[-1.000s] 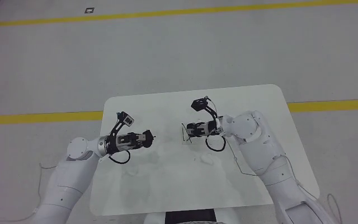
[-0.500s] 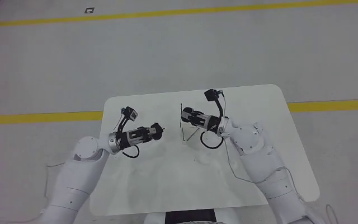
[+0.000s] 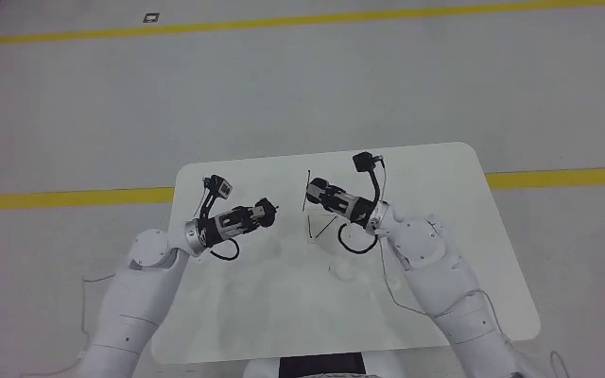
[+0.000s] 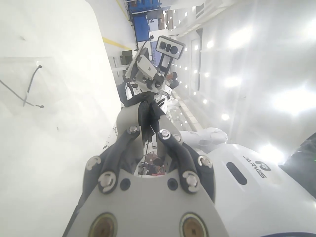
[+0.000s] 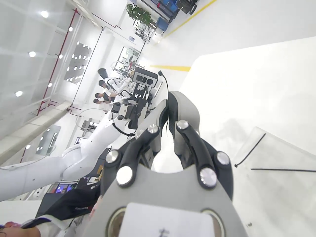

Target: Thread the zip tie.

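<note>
A white surface [image 3: 454, 198] with rounded corners carries the things; a clear plastic sheet [image 4: 14, 70] lies flat on it near the middle; two black zip ties [image 3: 321, 229] lie on that sheet, meeting at an angle near their ends; in the left wrist view one tie [image 4: 31, 81] is short and slightly bowed, the other [image 4: 14, 96] longer and curved; a small dark speck [image 3: 329, 268] lies on the bare surface just beside the sheet, on the robot's side.

Zip tie [image 5: 166, 87]: thin black plastic, matt. Desk [image 3: 454, 189]: white, smooth, faint sheen. Clear film [image 5: 284, 149] on desk: glossy plastic. Right hand [image 5: 169, 109]: matt grey shells, shiny metal screws.
</note>
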### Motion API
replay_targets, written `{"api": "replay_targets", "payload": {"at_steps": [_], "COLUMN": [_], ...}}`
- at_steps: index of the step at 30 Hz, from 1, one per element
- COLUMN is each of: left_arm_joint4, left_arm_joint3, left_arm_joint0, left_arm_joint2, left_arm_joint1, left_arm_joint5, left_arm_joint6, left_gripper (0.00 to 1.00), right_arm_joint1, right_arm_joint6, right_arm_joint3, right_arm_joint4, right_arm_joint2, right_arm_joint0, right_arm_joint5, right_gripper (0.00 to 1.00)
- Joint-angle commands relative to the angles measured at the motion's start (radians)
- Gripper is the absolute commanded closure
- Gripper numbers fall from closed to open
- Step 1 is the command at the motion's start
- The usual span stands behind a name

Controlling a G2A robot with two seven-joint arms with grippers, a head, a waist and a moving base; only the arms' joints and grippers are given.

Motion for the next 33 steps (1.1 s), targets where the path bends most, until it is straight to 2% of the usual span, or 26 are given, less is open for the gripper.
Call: {"api": "replay_targets", "payload": {"at_steps": [1, 3, 6, 12, 14, 18, 20, 30, 33], "left_arm_joint4": [-0.003, -0.013, -0.087, -0.183, -0.182, -0.205, -0.206, -0.206, -0.206], "left_arm_joint3": [0.002, 0.018, 0.068, 0.207, 0.253, 0.321, 0.330, 0.330, 0.330], "left_arm_joint0": [0.005, 0.006, -0.007, -0.084, -0.115, -0.158, -0.171, -0.171, -0.171], "left_arm_joint2": [0.009, 0.029, 0.063, 0.119, 0.132, 0.135, 0.141, 0.141, 0.141], "left_arm_joint1": [-0.002, -0.005, -0.013, -0.023, -0.023, -0.023, -0.023, -0.023, -0.023], "left_arm_joint5": [0.001, 0.000, 0.002, 0.016, 0.012, 0.000, 0.000, 0.000, 0.000], "left_arm_joint6": [0.034, 0.041, 0.002, -0.163, -0.222, -0.275, -0.281, -0.281, -0.281], "left_gripper": [1.00, 1.00, 1.00, 1.00, 1.00, 1.00, 1.00, 1.00, 1.00], "right_arm_joint1": [-0.002, -0.005, -0.011, -0.018, -0.018, -0.015, -0.015, -0.015, -0.015], "right_arm_joint6": [-0.037, -0.109, -0.209, -0.351, -0.369, -0.355, -0.355, -0.355, -0.407], "right_arm_joint3": [-0.009, -0.012, -0.006, 0.003, 0.003, 0.006, 0.006, 0.006, -0.014], "right_arm_joint4": [0.029, 0.011, -0.007, -0.072, -0.069, -0.072, -0.072, -0.072, -0.129], "right_arm_joint2": [-0.009, -0.017, -0.046, -0.088, -0.091, -0.089, -0.089, -0.089, -0.092], "right_arm_joint0": [-0.007, -0.017, -0.037, -0.068, -0.075, -0.075, -0.075, -0.075, -0.085], "right_arm_joint5": [-0.001, -0.006, -0.019, -0.012, -0.012, -0.021, -0.021, -0.021, 0.016], "right_gripper": [1.00, 1.00, 1.00, 1.00, 1.00, 1.00, 1.00, 1.00, 1.00]}}
